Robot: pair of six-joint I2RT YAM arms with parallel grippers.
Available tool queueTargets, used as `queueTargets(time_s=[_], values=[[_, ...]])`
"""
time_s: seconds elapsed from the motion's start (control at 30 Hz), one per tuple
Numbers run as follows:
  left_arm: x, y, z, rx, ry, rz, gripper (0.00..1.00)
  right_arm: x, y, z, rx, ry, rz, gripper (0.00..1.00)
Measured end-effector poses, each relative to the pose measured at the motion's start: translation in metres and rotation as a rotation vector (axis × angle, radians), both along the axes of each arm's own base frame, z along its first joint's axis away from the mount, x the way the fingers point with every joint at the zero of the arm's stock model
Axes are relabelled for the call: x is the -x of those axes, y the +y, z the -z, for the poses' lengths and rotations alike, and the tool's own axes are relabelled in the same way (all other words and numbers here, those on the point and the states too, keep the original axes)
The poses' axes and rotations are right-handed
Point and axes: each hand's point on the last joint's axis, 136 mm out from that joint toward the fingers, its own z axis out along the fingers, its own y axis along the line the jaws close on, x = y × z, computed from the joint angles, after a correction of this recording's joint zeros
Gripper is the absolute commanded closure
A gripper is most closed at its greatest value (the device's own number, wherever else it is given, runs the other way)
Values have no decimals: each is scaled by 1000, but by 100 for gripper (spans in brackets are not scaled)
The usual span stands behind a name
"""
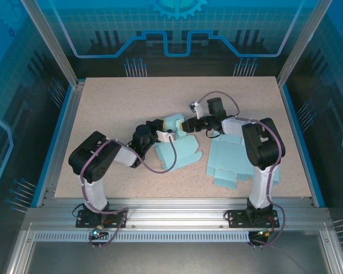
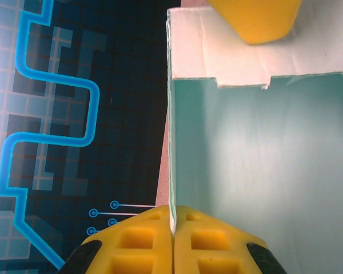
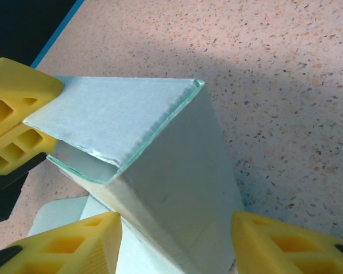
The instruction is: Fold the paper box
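Observation:
The pale blue paper box (image 1: 180,153) lies partly folded mid-table, one end raised between the two grippers. My left gripper (image 1: 162,134) is shut on the thin edge of an upright wall (image 2: 172,171), its yellow fingertips (image 2: 143,240) pressed together on the sheet. The right gripper (image 1: 188,124) faces it from the other side. In the right wrist view its jaws (image 3: 174,245) are open and straddle the folded corner of the box (image 3: 171,171), with a gap on each side. One right finger (image 2: 257,20) rests against the white flap (image 2: 217,51).
A flat stack of unfolded blue box blanks (image 1: 231,162) lies on the speckled table (image 1: 114,103) in front of the right arm. Aluminium frame rails (image 1: 171,202) border the table, with blue patterned walls behind.

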Motion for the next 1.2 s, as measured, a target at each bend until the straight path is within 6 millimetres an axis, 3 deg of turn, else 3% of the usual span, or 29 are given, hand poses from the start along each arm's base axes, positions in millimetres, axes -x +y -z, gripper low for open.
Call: queueTargets(time_s=[0.27, 0.6, 0.73, 0.83, 0.93, 1.0, 1.03, 1.2], values=[[1, -3, -1, 10, 3, 17, 100, -3, 2, 3, 33, -30, 13, 42], [2, -5, -1, 36, 13, 20, 99, -11, 0, 5, 75, -67, 52, 69], [2, -4, -4, 75, 33, 13, 76, -13, 0, 5, 101, -99, 73, 81], [6, -10, -24, 145, 18, 31, 57, -11, 0, 7, 134, -124, 102, 87], [11, -14, -53, 242, -2, 37, 30, -10, -4, 9, 166, -145, 137, 91], [17, -16, -70, 303, 10, 38, 7, -7, -6, 7, 188, -168, 159, 95], [19, -15, -76, 335, 23, 33, 1, -6, -6, 6, 197, -176, 166, 96], [43, 4, -145, 623, 86, -27, 1, 7, -2, 6, 264, -215, 188, 96]])
